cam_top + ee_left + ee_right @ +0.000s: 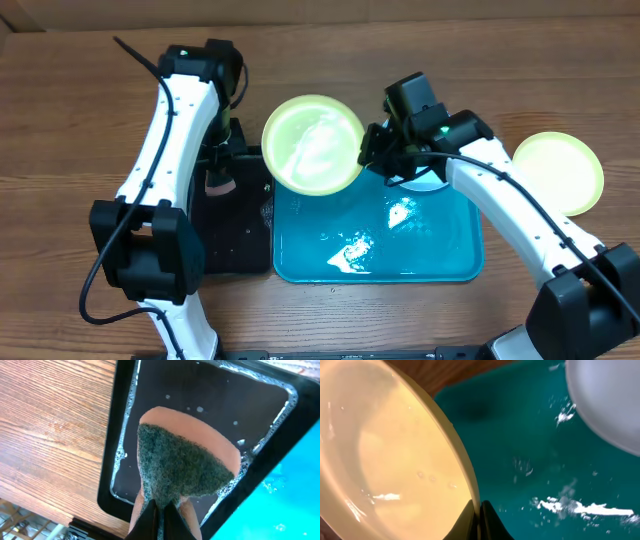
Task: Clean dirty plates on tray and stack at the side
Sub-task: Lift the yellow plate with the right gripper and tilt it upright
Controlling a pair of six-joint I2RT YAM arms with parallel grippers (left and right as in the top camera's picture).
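My right gripper (pixel 372 150) is shut on the rim of a pale yellow-green plate (pixel 313 143) and holds it tilted above the left end of the cyan tray (pixel 455 262). In the right wrist view the jaws (pixel 479 512) pinch that plate's rim (pixel 395 460) over the wet tray (pixel 520 435). A cyan-white plate (pixel 610 405) lies on the tray and is mostly hidden under the right arm (pixel 425 178) in the overhead view. A second yellow-green plate (pixel 558 170) lies on the table to the right. My left gripper (pixel 161 520) is shut on a sponge (pixel 185 455).
A black tray (pixel 240 250) with soapy water stands left of the cyan tray; the sponge (pixel 217 180) hangs over it. In the left wrist view the black tray (pixel 120 435) shows foam along its rim. Foam and water lie on the cyan tray floor (pixel 355 250).
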